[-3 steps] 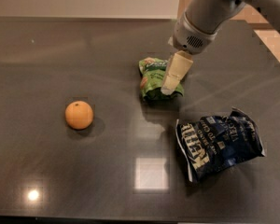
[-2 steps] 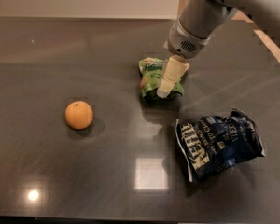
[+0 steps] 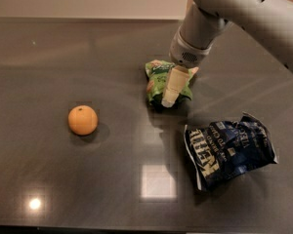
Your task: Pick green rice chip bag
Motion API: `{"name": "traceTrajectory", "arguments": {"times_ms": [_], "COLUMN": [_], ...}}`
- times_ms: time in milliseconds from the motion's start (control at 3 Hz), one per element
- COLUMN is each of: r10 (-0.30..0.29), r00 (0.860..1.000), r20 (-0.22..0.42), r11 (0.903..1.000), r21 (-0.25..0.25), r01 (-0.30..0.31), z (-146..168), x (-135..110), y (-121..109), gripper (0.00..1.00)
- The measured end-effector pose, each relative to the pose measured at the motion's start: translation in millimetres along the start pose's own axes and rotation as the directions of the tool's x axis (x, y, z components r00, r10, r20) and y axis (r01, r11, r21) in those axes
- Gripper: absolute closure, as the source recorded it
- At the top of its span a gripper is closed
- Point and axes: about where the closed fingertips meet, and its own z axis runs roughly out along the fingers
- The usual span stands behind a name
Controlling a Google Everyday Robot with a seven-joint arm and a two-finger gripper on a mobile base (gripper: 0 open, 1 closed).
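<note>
The green rice chip bag [image 3: 158, 78] lies crumpled on the dark table [image 3: 88, 179], right of centre towards the back. It is bright green and glossy. My gripper [image 3: 168, 99] hangs from the grey arm [image 3: 205, 18] that comes in from the upper right. It is down over the right half of the bag, with its pale tip at the bag's near edge, and it hides part of the bag. The bag rests on the table.
An orange [image 3: 82, 120] sits on the table to the left. A larger dark blue bag with white lettering [image 3: 228, 147] lies at the front right, close to the green bag. The table's back edge meets a pale wall.
My gripper has moved down and a little to the left, further over the green bag towards its near edge. The bag, the orange and the blue bag have not moved.
</note>
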Motion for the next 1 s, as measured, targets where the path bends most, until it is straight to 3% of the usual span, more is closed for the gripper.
{"name": "traceTrajectory", "arguments": {"times_ms": [333,1000], "r10": [-0.003,-0.009], "r00": [1.000,1.000], "r20": [-0.013,0.024], "r11": [0.9999,0.9995], "r21": [-0.010,-0.030], "r01": [0.002,0.010], "z": [7.0,-0.9], "x": [2.2,-0.3], "y": [0.2,0.7], "gripper": [0.18,0.64]}}
